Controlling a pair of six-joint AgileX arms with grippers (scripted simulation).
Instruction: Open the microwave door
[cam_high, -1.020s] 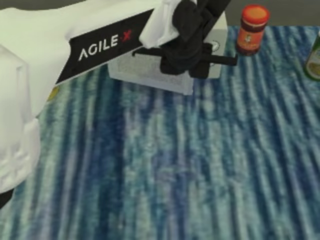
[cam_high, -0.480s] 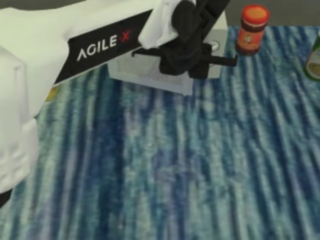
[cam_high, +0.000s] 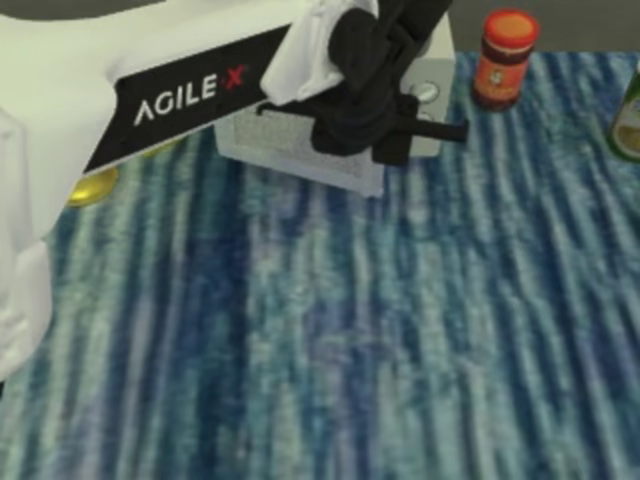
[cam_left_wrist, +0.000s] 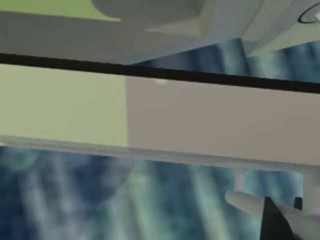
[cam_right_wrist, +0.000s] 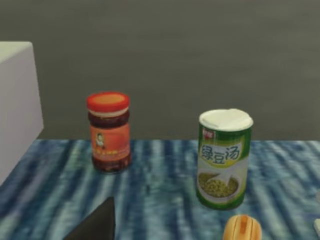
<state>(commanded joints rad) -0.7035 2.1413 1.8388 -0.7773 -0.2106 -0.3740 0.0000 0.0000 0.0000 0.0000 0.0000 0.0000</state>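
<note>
The off-white microwave (cam_high: 441, 48) stands at the table's far edge, one silver knob showing on its front. Its door (cam_high: 268, 143), with a grey mesh window, hangs slightly ajar, the free corner swung out toward the table's middle. My left gripper (cam_high: 392, 138) reaches in from the left and is shut on the door's handle at that free edge. The left wrist view is filled by the door panel (cam_left_wrist: 215, 120) seen edge-on, with the gripper (cam_left_wrist: 276, 222) on the white handle bar. My right gripper (cam_right_wrist: 99, 226) is parked off to the right, outside the top view.
A red-lidded jar (cam_high: 505, 58) stands right of the microwave, and a green can (cam_high: 628, 115) sits at the right edge. A yellow object (cam_high: 92, 186) lies at the left beside my arm. An orange bun-like thing (cam_right_wrist: 242, 231) lies near the can (cam_right_wrist: 222, 160).
My left arm has drawn back to the left, pulling the door's free corner a little farther out. The yellow object has come out from under the arm.
</note>
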